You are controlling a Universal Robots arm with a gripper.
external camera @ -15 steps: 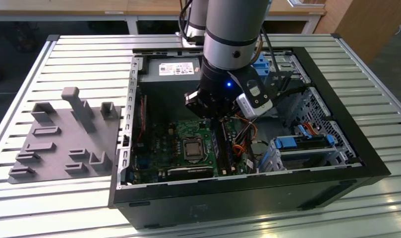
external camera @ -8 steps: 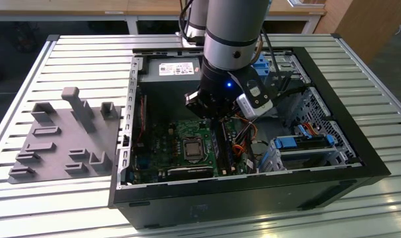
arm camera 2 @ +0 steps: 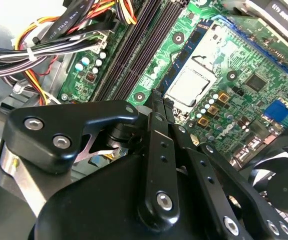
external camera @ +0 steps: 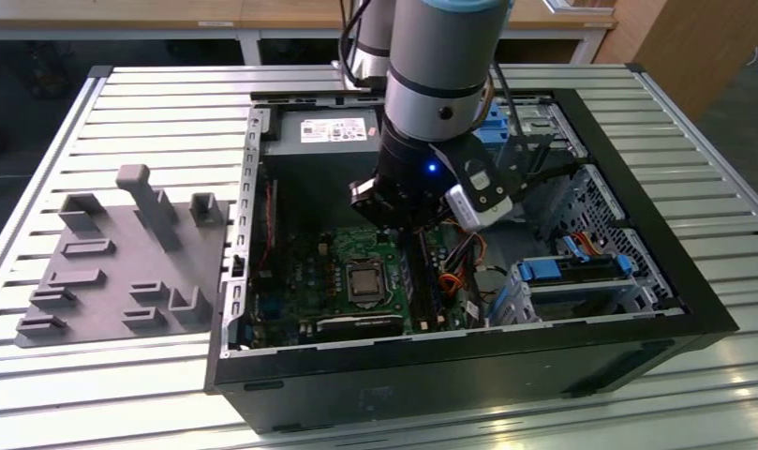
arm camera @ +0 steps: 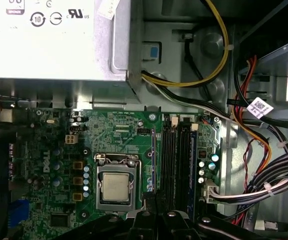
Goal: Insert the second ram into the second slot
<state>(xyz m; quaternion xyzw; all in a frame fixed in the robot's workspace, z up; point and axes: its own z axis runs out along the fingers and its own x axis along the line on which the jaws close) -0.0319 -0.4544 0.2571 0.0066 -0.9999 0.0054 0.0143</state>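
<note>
Gripper hangs low over the green motherboard, fingers pressed together, tips near the dark RAM slots beside the CPU.

Cables crowd RAM slots; CPU side open.

Exterior view: my arm covers part of the motherboard | both wrist views: hand cut off at frame edge | power supply cropped too | memory slots: cannot tell whether the second ram sits there.
</note>
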